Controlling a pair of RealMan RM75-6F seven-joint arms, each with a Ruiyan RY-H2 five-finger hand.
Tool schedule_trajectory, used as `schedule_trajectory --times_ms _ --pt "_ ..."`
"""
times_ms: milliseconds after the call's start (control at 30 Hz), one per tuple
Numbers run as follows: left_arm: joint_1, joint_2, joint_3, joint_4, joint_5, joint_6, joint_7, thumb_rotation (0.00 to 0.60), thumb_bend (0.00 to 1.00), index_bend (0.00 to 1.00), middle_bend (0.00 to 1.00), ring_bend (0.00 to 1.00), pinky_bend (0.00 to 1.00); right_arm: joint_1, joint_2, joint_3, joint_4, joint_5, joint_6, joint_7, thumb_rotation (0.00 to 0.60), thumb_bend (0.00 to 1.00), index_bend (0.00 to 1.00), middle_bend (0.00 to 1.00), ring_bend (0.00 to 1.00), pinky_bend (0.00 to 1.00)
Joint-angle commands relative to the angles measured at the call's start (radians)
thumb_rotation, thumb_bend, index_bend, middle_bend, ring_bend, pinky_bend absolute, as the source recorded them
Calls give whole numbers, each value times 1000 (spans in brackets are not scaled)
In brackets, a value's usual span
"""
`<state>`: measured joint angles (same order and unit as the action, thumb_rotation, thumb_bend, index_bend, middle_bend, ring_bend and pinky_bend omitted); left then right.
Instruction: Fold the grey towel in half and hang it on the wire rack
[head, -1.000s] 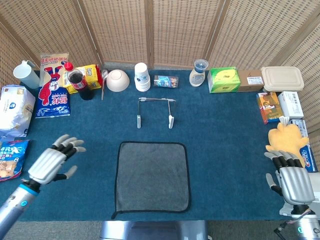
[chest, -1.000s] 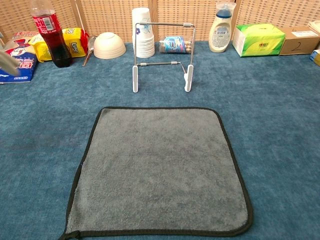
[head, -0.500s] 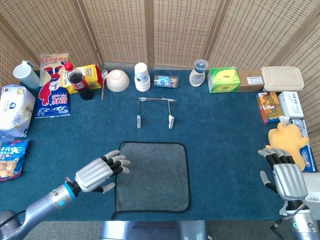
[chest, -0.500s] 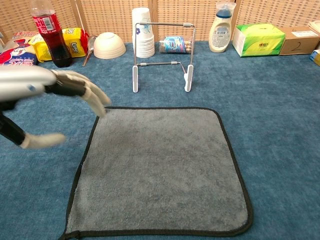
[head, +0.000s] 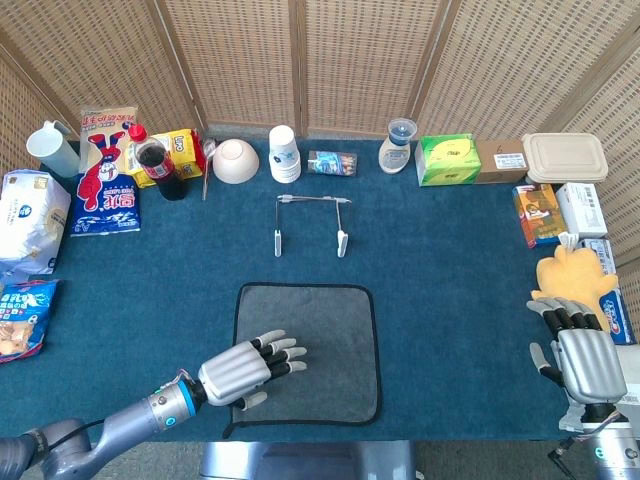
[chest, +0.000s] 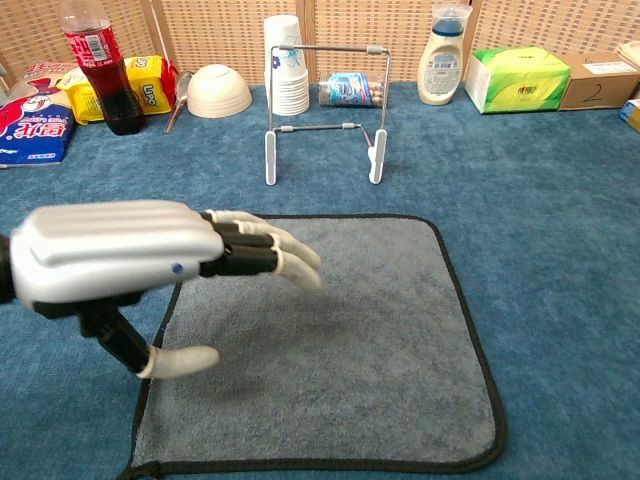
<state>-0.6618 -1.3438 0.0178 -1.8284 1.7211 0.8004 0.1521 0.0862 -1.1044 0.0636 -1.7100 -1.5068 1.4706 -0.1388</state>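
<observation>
My left hand (head: 248, 366) hovers palm-down with fingers spread and holding nothing, over the left half of the towel (head: 325, 340), which lies flat beneath and to the right of it. The rack (head: 310, 225) stands beyond my fingertips, past the towel's far edge. My right hand (head: 582, 352) is open and holds nothing, well off to the towel's right.

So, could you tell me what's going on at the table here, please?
A two-armed robot is starting on a grey towel, which lies flat and unfolded on the blue table. Its left hand is over the towel's left part, fingers spread, gripping nothing. The right hand is off at the table's right edge, also holding nothing. The wire rack stands bare behind the towel.
</observation>
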Motion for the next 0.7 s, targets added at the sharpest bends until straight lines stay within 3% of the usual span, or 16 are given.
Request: schedule_trajectory --times_ms 33,467,533,700 --pt "-11 -49 -7 1 -48 -24 67 600 165 50 7 0 0 0 -2 0 6 1 0 8 600 374 243 248 195 204" --pt "-38 -155 -9 1 -175 -68 215 599 79 0 0 0 0 4 -7 4 36 8 -7 43 600 373 243 247 195 204" --pt "-44 -165 -10 7 -187 -70 226 582 69 0 0 0 0 5 -9 4 40 11 -9 47 600 375 243 247 195 204" --pt "-50 -183 -7 19 -195 -56 244 472 32 0 0 0 0 5 -10 4 44 14 -10 51 600 373 244 248 195 203"
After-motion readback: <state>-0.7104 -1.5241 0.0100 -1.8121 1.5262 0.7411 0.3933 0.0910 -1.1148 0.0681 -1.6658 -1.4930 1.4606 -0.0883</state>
